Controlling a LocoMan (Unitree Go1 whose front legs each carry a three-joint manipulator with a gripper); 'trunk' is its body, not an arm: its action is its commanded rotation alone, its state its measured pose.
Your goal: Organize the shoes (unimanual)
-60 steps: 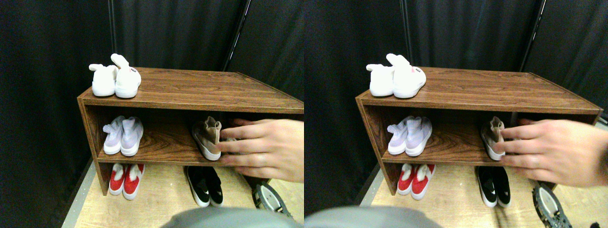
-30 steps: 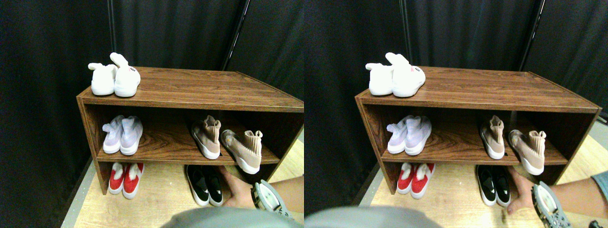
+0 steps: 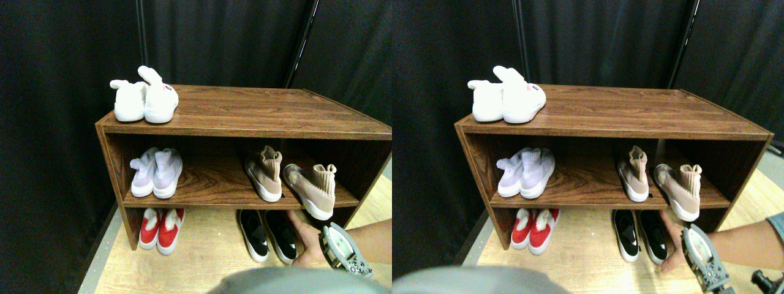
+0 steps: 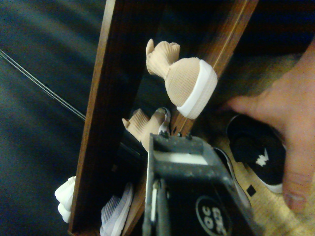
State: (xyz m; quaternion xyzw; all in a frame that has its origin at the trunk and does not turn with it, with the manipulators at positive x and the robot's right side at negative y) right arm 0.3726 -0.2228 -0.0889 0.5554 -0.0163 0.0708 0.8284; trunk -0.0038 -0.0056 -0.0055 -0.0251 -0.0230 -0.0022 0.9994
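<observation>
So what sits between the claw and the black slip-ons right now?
A person's hand lies between them, touching the nearer of the black slip-ons under the shelf; the claw waits beside it. Both views show this.

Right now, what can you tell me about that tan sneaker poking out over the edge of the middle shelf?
The right tan sneaker has a ribbed knit sock collar, a knit upper and a white sole. It lies angled on the middle shelf, toe overhanging the front edge, apart from its straighter mate. Nothing grips it.
</observation>
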